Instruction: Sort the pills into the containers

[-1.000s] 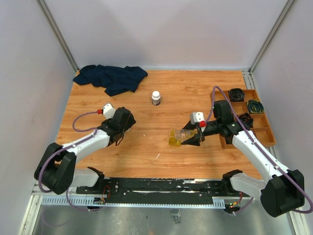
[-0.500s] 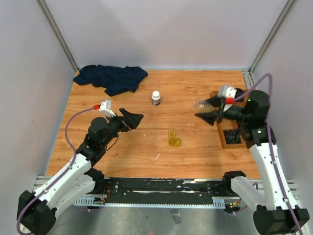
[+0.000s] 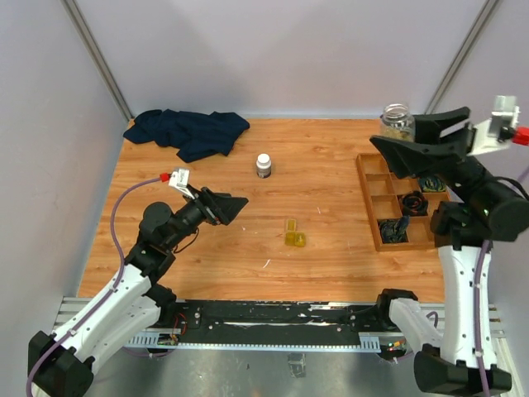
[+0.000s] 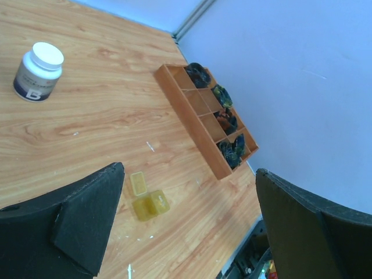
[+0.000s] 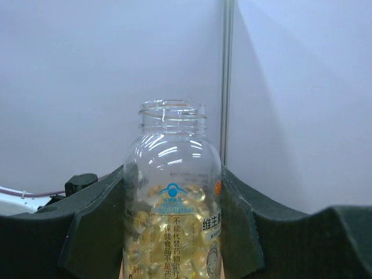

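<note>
A flat translucent yellow case (image 3: 294, 234) lies open on the wooden table near its middle; it also shows in the left wrist view (image 4: 145, 195), between my left fingers' line of sight. My left gripper (image 3: 234, 207) is open and empty, held above the table to the left of the case (image 4: 189, 174). My right gripper (image 3: 401, 132) is raised high at the far right, above the tray, and is shut on a clear uncapped vial (image 3: 397, 120) part full of yellow capsules. In the right wrist view the vial (image 5: 172, 203) stands upright between the pads, gripper (image 5: 173, 174).
A white-capped bottle (image 3: 264, 165) stands at the table's middle back, also in the left wrist view (image 4: 39, 71). A brown wooden compartment tray (image 3: 372, 198) with dark items sits at the right edge (image 4: 192, 122). A dark blue cloth (image 3: 188, 132) lies at the back left.
My right arm has lifted the vial from beside the yellow case up and away to the far right, above the tray. My left arm has drawn back and raised its open gripper.
</note>
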`<state>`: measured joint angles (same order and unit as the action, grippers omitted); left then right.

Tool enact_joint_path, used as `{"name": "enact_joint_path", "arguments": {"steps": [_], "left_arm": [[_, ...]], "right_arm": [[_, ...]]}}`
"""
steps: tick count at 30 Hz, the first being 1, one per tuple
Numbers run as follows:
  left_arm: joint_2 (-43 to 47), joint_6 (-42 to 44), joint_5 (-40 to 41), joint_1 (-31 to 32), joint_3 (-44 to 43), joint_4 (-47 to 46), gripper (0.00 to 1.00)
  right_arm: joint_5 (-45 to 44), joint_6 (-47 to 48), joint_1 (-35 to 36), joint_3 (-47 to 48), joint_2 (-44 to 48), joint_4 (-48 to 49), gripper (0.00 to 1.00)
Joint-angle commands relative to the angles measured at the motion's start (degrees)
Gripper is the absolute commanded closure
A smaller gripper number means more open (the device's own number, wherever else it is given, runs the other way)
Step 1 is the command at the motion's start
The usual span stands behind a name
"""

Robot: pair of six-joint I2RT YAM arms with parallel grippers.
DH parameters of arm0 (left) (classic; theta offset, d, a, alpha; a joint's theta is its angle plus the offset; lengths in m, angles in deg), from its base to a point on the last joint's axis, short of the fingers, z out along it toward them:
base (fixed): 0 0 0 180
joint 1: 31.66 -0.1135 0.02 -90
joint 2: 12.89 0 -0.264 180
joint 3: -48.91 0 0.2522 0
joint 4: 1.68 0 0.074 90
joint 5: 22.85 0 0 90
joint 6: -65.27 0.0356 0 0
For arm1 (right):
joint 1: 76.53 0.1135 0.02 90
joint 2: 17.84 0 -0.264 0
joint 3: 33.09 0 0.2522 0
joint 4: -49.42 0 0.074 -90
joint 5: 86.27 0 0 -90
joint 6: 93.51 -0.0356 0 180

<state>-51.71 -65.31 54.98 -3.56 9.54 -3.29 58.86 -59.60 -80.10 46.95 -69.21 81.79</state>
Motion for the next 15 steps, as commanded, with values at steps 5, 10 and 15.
{"name": "enact_joint_path", "arguments": {"steps": [5, 10, 15], "left_arm": [[-0.1, 0.5, -4.2, -0.4, -1.1, -2.9, 0.01], [-2.7, 0.7, -4.7, -0.4, -0.9, -3.2, 0.01], [-5.2, 1.9, -4.6, -0.4, -1.6, -2.8, 0.01]], "right_arm": [[9.4, -9.6, -4.3, 6.0, -5.8, 24.7, 0.99], [-2.5, 13.6, -7.9, 11.2, -6.3, -17.3, 0.99], [-1.8, 10.9, -0.8, -0.2, -2.1, 4.4, 0.99]]}}
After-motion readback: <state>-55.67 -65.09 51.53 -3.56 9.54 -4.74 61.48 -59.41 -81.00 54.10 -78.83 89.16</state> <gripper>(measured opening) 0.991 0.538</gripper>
